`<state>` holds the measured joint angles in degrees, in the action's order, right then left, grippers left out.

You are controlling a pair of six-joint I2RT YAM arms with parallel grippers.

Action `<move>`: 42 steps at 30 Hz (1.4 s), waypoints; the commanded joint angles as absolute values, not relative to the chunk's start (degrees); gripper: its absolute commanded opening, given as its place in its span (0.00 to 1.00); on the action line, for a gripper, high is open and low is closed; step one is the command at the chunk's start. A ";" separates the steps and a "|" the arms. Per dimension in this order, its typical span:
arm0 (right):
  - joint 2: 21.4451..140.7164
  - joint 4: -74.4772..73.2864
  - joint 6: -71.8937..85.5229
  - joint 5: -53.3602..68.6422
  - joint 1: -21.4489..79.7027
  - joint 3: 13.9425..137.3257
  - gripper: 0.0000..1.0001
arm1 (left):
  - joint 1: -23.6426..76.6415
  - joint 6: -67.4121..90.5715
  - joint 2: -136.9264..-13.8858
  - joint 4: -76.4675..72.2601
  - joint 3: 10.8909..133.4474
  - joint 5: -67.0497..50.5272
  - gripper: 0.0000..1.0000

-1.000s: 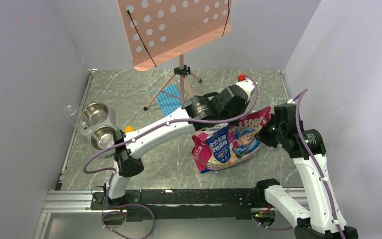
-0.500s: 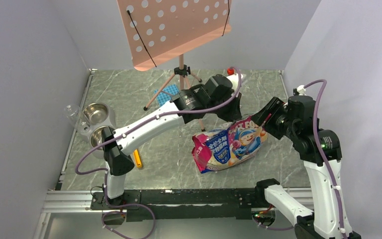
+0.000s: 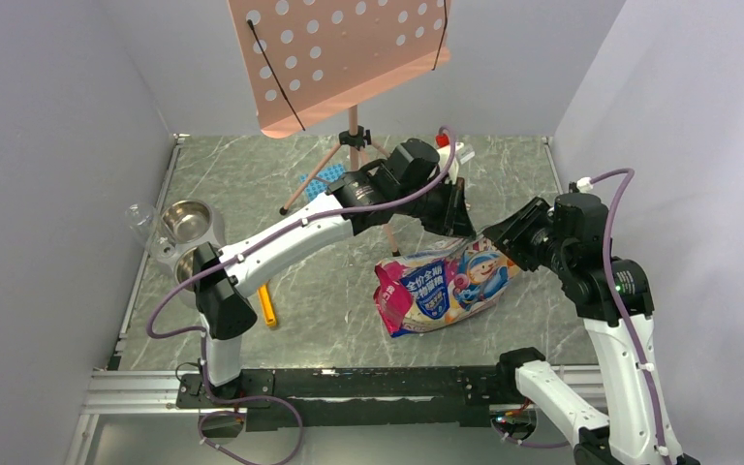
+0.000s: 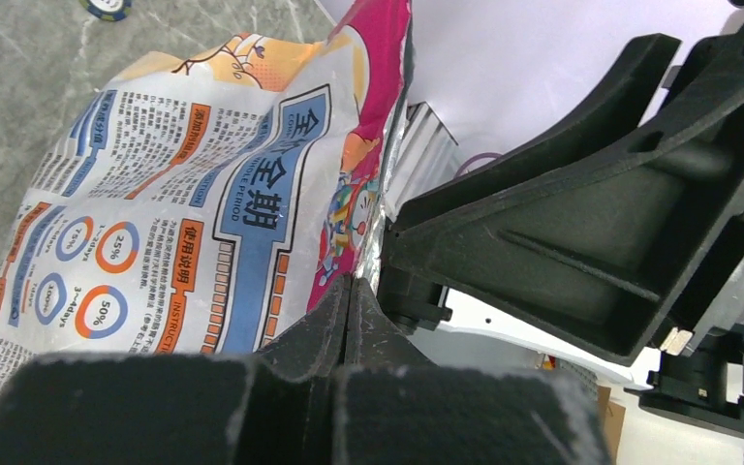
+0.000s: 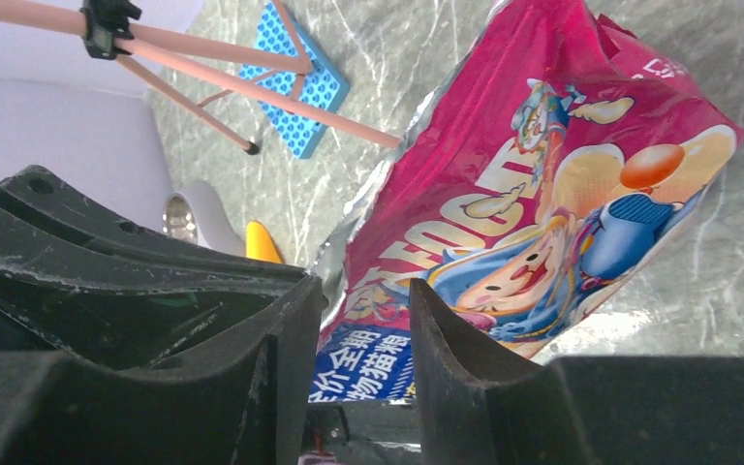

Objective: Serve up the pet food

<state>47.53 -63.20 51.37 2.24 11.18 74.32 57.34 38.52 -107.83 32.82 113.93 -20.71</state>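
Pink-and-blue foil bag point(image 3: 446, 281) sits centre-right on tabletop point(image 3: 329, 320) | left gripper point(image 4: 347, 291) pinched closed on its top edge | right gripper point(image 5: 363, 310) parted, straddling that edge | pet food hidden from sight

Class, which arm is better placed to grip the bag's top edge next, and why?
Right: the right claw, open, straddles the bag edge; the left claw looks shut on it.

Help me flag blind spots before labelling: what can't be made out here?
Pet food: none shows in any view; the bag is opaque.
Near bowl: top view, mostly under the left arm.
Right gripper: wrist view, cannot tell whether its fingers pinch the bag.
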 commanded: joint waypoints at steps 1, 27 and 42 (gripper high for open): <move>46.98 -58.15 55.25 4.04 11.00 72.35 0.43 | 57.57 40.03 -105.64 29.83 114.33 -25.82 0.00; 39.73 -51.95 57.45 3.31 11.03 61.53 0.00 | 57.64 39.28 -108.95 37.55 117.98 -19.95 0.00; 40.43 -49.03 55.53 3.94 11.06 61.25 0.00 | 59.85 32.04 -114.95 51.28 126.95 -3.59 0.20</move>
<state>40.16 -50.35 57.06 4.75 11.18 60.75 60.01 35.29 -113.47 46.19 124.62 -11.33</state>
